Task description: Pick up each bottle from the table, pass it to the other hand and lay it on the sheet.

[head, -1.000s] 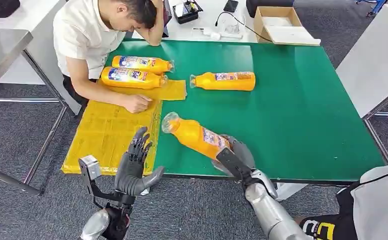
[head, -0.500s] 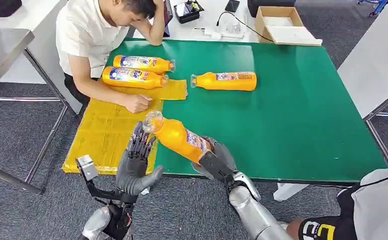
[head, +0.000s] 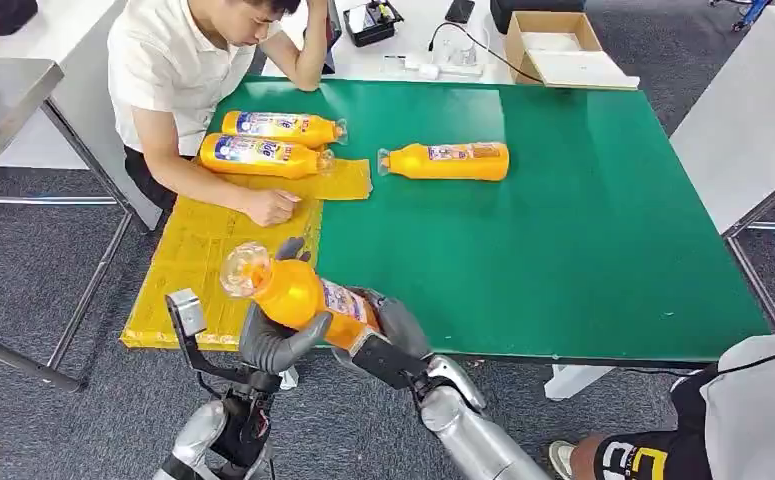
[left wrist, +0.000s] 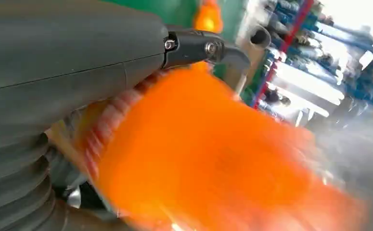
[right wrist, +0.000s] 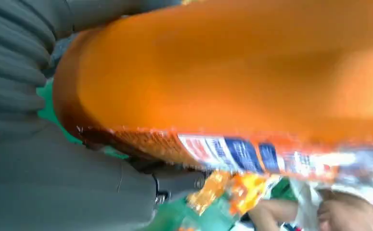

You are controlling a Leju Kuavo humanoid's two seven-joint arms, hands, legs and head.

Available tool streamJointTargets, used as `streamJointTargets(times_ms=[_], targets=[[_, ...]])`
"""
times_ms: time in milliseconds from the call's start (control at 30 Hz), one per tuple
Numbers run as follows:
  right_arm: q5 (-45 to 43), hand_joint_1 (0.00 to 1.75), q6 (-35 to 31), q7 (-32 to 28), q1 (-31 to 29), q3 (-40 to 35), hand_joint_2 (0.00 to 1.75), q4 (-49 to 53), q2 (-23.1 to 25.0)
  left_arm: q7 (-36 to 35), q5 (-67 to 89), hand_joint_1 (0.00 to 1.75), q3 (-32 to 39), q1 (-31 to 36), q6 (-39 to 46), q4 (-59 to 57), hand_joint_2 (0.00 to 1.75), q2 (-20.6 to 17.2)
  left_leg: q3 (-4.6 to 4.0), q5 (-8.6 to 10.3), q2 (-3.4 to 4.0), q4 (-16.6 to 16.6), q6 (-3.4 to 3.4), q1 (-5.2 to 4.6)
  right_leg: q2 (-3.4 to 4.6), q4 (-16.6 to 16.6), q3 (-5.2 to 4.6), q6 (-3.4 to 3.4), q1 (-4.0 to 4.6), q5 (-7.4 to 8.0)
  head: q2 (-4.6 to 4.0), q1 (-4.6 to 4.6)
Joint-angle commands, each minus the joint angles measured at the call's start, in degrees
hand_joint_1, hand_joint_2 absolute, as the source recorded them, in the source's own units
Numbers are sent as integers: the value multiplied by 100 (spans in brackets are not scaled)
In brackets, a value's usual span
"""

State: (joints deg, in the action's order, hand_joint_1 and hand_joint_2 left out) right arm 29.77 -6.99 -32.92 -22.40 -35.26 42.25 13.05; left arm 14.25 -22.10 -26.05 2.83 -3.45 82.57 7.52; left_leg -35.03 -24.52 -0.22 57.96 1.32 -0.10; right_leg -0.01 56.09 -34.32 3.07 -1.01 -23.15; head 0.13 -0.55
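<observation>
1. My right hand [head: 388, 335] is wrapped around the base end of the orange bottle [head: 298, 295], fingers closed on it, so the weight is mine there.
2. My left hand [head: 275, 338] sits under the same bottle nearer its neck, thumb curling up across the body. From the head view I judge the fingers cradle it from below and behind. They have not closed on it, though the left wrist view is motion-blurred orange.
3. The relation that matters: the bottle's long axis runs from my right hand up and to the left, clear cap [head: 244, 268] leading, tilted rather than level. It passes straight across my left palm, so that hand is the nearer one to the sheet [head: 198, 260].
4. The bottle hangs over the near table edge, its cap above the yellow sheet's near part. The green table [head: 563, 230] lies beyond.
5. Writing: the label [right wrist: 242, 151] shows blue, white and red bands. The characters are too smeared to read, so I name no brand.
6. Further out, two bottles [head: 268, 140] already lie on the sheet's far end, side by side, and one bottle [head: 445, 161] lies on the green, caps legible as clear, labels not.
7. A person's hand [head: 271, 206] rests on the sheet between those bottles and mine.
</observation>
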Motion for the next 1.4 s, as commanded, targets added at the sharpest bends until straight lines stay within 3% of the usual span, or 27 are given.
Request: streamJointTargets(times_ms=[33,200,467,867,900,933,967,1100,1133,1167,1200,1267,1300,1400], targets=[[-92,175,-80,25,-200,-610,175,-117,-9,-130,-268,0,-60,171,273,-542,175,87,16,-4,-18,1,-5,7,-18,1,26,-12,7,-14,0,11],[-269,175,-132,-35,-149,-685,175,-169,28,-163,-383,0,-100,227,635,-647,175,108,16,-4,-7,-4,-5,7,-11,-4,29,-12,6,-9,0,9],[-536,173,135,-8,-316,-700,175,-362,8,204,-424,0,-354,176,-89,-296,175,-81,14,-5,-5,-2,-7,6,-8,-1,24,-13,6,-10,0,6],[-542,173,211,-4,-345,-730,175,-406,-3,226,-422,0,-313,181,-109,-309,175,-47,16,-7,-6,-1,-6,6,-9,1,27,-13,5,-12,0,7],[-609,173,349,-16,-343,-732,175,-441,4,277,-426,54,-307,207,-165,-329,175,-37,9,-3,-7,-2,-5,6,-9,-2,21,-11,5,-8,0,7],[-619,168,419,-24,-349,-757,175,-461,-1,298,-441,168,-292,216,-211,-344,175,-21,6,-2,-7,-3,-4,5,-9,-2,18,-9,5,-6,0,7],[-612,169,467,-44,-348,-786,175,-472,-10,319,-467,175,-286,225,-263,-328,175,-15,18,-6,-8,-3,-7,8,-10,-3,30,-14,8,-11,0,7],[-698,143,690,-148,-330,-815,175,-563,7,394,-538,175,-227,243,-495,-288,175,-1,15,-4,-9,-2,-7,7,-12,-2,26,-13,7,-10,0,7],[-706,110,712,-154,-326,-819,175,-580,12,392,-535,175,-211,239,-513,-285,175,6,10,-2,-10,-2,-5,6,-13,-1,21,-11,6,-9,0,7],[-710,44,723,-157,-316,-825,175,-589,19,398,-537,175,-205,240,-539,-277,175,-1,21,-7,-11,-2,-8,9,-15,-1,33,-16,9,-14,0,7],[-735,0,748,-155,-297,-808,175,-593,35,400,-536,175,-181,233,-541,-270,175,-1,16,-5,-12,-2,-7,8,-16,-3,28,-13,8,-11,0,4],[-780,0,784,-188,-236,-793,175,-548,51,400,-531,175,-143,221,-542,-255,175,-2,21,-7,-12,-3,-8,8,-16,-3,33,-15,8,-14,0,7],[-779,0,795,-199,-210,-812,0,-516,43,400,-533,175,-129,226,-549,-260,175,-3,10,-2,-10,-4,-4,6,-13,-3,21,-10,5,-8,0,4],[-802,0,809,-232,-172,-816,0,-456,23,388,-579,175,-72,244,-590,-252,175,-4,23,-9,-10,-3,-8,9,-14,-2,34,-16,9,-15,0,7]])
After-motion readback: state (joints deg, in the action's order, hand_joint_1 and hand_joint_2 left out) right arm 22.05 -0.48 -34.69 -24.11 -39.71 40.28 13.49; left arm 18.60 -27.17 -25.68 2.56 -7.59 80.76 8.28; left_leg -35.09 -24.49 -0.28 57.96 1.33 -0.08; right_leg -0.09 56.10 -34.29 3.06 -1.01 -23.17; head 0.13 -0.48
